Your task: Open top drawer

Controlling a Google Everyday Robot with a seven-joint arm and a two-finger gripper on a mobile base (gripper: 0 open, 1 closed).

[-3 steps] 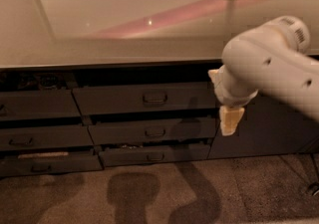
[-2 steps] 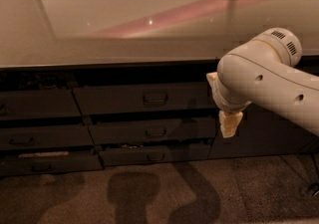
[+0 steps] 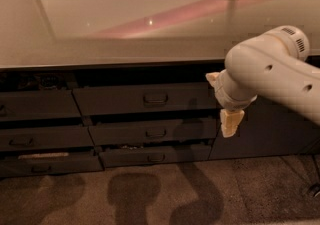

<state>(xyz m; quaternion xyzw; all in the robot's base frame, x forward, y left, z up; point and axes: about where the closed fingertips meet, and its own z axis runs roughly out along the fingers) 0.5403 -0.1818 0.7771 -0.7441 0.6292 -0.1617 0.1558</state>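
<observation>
A dark top drawer (image 3: 115,101) lies just left of the pale gripper (image 3: 231,122). Its small loop handle (image 3: 155,99) is further left. The gripper is open. The drawer looks rigid and fairly heavy; the handle is the place to grasp.

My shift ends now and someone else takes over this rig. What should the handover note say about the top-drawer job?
The gripper hangs to the right of the drawer stack, lower than the handle and touching nothing.
The top drawer sits just under the counter. Its handle is at the centre of the front and is not gripped.
Done: the arm is in front of the cabinet, nothing more.
Left: move the gripper left and up to the handle, grip it, and pull the drawer out.
</observation>
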